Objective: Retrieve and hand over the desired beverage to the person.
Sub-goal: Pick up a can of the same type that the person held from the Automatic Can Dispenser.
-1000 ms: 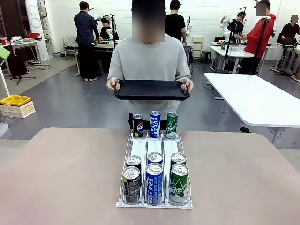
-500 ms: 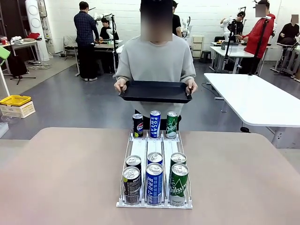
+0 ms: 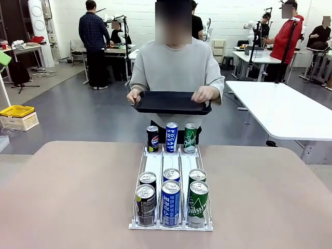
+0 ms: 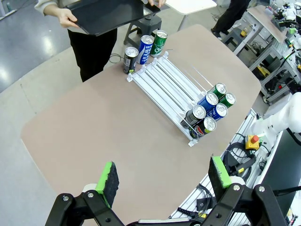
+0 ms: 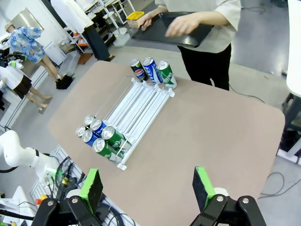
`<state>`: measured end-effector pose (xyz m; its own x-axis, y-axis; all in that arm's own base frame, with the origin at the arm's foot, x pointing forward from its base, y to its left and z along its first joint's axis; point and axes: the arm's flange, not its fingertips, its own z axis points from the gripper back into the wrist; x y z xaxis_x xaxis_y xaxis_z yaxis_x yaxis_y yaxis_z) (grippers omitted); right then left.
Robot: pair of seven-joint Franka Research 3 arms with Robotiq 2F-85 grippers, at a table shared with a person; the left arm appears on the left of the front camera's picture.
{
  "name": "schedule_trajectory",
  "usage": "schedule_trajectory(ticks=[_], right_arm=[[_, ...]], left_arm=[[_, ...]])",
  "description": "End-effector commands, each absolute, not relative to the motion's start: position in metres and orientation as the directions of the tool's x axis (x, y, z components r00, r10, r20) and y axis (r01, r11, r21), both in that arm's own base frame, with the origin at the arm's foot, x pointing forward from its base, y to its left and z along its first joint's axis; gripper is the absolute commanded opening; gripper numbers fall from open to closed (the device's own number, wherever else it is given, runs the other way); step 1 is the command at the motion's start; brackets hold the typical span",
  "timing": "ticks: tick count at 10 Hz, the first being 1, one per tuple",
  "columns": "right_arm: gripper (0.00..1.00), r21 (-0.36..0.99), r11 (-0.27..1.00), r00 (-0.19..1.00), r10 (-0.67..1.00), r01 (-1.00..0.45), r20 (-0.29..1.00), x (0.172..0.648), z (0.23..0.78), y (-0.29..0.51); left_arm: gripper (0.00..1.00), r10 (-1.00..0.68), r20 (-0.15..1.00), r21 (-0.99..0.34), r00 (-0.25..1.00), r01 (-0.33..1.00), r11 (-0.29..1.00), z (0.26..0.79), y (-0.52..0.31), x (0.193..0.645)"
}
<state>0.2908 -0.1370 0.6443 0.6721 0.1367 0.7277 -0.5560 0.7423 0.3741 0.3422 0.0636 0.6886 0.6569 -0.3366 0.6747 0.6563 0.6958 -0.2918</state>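
The person [image 3: 175, 67] stands at the far side of the table and holds a black tray [image 3: 166, 102] by one end, the other hand [image 3: 205, 94] hovering over it. A white rack [image 3: 154, 163] on the table carries beverage cans. At its far end stand a black can [image 3: 152, 138], a blue can [image 3: 171, 137] and a green can [image 3: 190, 137]. Several more black, blue and green cans [image 3: 170, 202] crowd its near end. My left gripper [image 4: 163, 175] hangs open high over the table, well away from the rack [image 4: 162, 87]. My right gripper [image 5: 147, 183] is open too, high above the near table edge.
The brown table [image 3: 67, 192] spreads bare on both sides of the rack. A white table [image 3: 280, 109] stands at the back right. Other people work at benches far behind. A yellow bin [image 3: 16, 110] sits on the floor at the left.
The person shifted a little to the right with the tray. One hand left the tray's end and now hovers over it. Both grippers stay open.
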Motion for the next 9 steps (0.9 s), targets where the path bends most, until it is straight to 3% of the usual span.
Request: schedule_trajectory(ticks=[1, 3, 9], right_arm=[[1.0, 0.385, 0.72, 0.659, 0.132, -0.577, 0.741, 0.293, 0.646, -0.137], [1.0, 0.385, 0.72, 0.659, 0.132, -0.577, 0.741, 0.293, 0.646, -0.137], [1.0, 0.385, 0.72, 0.659, 0.132, -0.577, 0.741, 0.293, 0.646, -0.137]], left_arm=[[1.0, -0.337, 0.675, -0.292, 0.657, 0.656, 0.696, 0.689, 0.064, 0.342], [1.0, -0.492, 0.593, -0.173, 0.637, 0.697, 0.696, 0.694, 0.012, 0.344], [1.0, -0.469, 0.621, -0.208, 0.628, 0.709, 0.674, 0.69, 0.008, 0.344]])
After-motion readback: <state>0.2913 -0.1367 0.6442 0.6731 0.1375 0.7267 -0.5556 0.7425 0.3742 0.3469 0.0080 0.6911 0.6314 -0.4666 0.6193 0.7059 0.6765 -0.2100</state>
